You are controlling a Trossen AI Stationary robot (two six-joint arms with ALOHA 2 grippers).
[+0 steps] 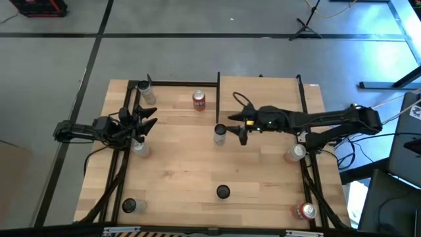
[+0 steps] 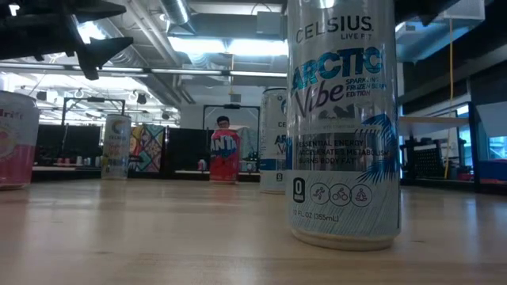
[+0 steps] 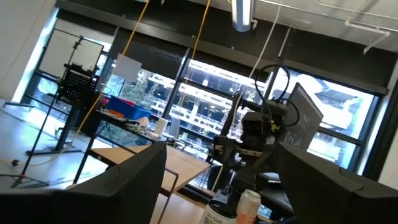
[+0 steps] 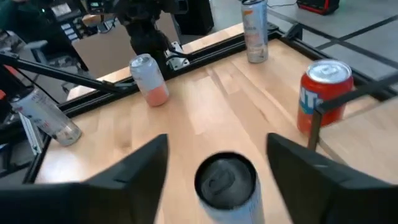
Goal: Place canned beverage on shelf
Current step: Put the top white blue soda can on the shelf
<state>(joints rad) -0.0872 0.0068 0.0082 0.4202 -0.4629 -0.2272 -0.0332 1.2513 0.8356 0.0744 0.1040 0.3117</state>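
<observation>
From the high view, the small light-wood shelf on black posts sits at the table's far right part. Much of its board is covered by the dark right arm lying across it, so its near edge is hard to trace. The right gripper reaches past the shelf's left corner, its fingers spread just short of a slim silver can with a dark top. This can stands upright on the large wooden tabletop just beside the shelf, not on it, with its long axis vertical and its top facing up. The left gripper hangs over the table's left side with its fingers apart and nothing between them. A red soda can stands near the far edge. In the low view a tall white-and-blue can fills the foreground, hiding part of the silver can behind it and all of the right gripper. The left wrist view looks into the room. The silver can shows only as a cut-off top at the picture's bottom edge, and the right arm is dim behind it. In the right wrist view the two dark fingers stand clear of the silver can, with a gap on each side. The can's lower body is cut off.
</observation>
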